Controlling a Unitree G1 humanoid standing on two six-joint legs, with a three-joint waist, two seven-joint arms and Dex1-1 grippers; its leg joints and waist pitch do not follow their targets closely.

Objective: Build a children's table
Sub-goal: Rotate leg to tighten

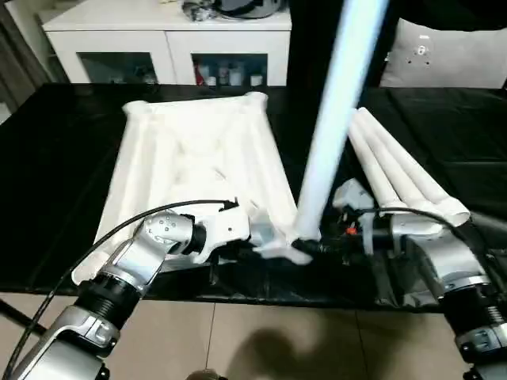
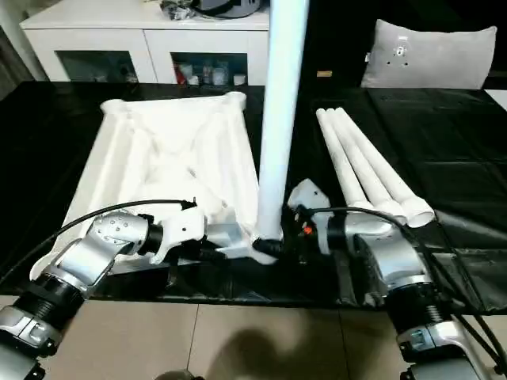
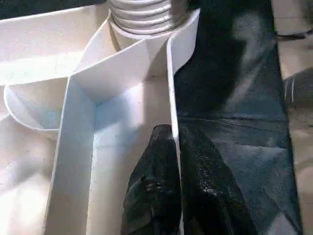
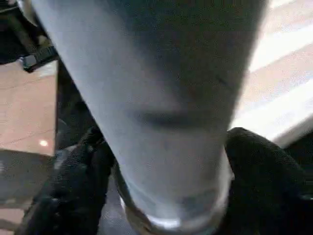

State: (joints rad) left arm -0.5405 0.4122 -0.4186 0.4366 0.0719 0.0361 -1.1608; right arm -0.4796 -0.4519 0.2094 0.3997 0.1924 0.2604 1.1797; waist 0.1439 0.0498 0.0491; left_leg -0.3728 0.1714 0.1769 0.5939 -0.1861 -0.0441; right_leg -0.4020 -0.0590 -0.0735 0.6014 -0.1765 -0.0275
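Now the right gripper pinches the leg upright, probably in the tabletop's near corner socket; left gripper pinches the rim. Next: twist it in.

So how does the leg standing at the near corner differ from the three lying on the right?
The standing leg is upright, its lower end at the tabletop's near corner, gripped by the right end effector. The three spare legs lie flat side by side on the black surface, untouched and apart from the top. All are white tapered tubes.
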